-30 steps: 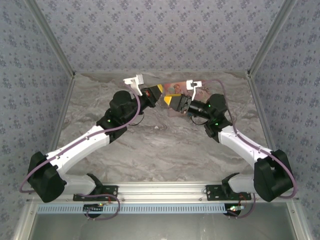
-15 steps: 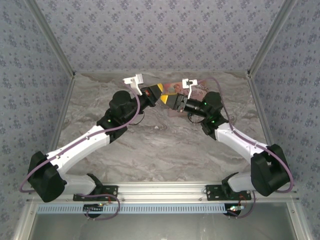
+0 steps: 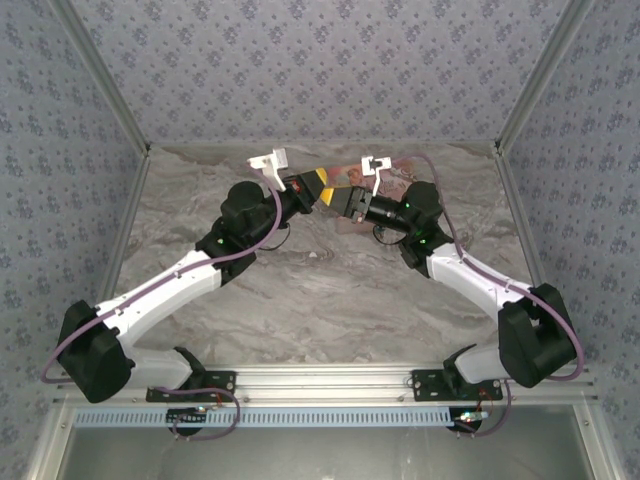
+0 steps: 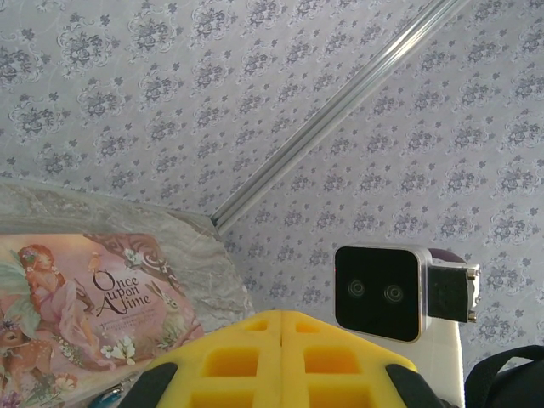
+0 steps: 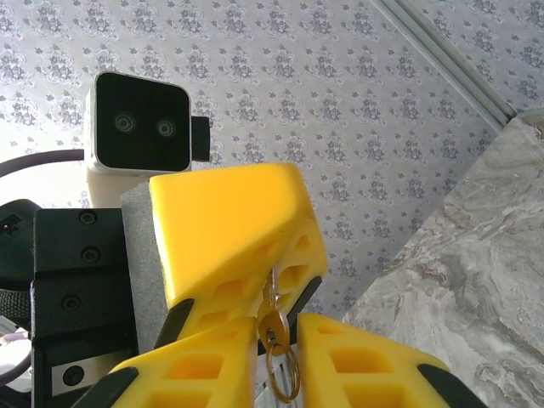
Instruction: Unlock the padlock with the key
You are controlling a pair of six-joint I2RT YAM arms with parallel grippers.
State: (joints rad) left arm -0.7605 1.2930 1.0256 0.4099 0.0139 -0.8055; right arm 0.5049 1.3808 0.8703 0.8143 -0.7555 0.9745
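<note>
Right tool [image 3: 340,199] shifted left toward left tool [image 4: 281,320] — closing on small brass key [image 5: 272,321], ring dangling; left tool pressed together.

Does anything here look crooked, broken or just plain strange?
Nothing looks broken or spilled. The one curious sight: the right gripper is closing on a small key with its ring, nose to nose with the left gripper.

left pincer [image 3: 318,187] blocks right pincer [image 5: 272,323], box [image 4: 76,306] near

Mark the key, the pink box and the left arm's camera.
key [image 5: 272,326]: right wrist view, on its bow.
pink box [image 4: 89,314]: left wrist view, on its printed top.
left camera [image 5: 140,127]: right wrist view, on its dark face.
</note>
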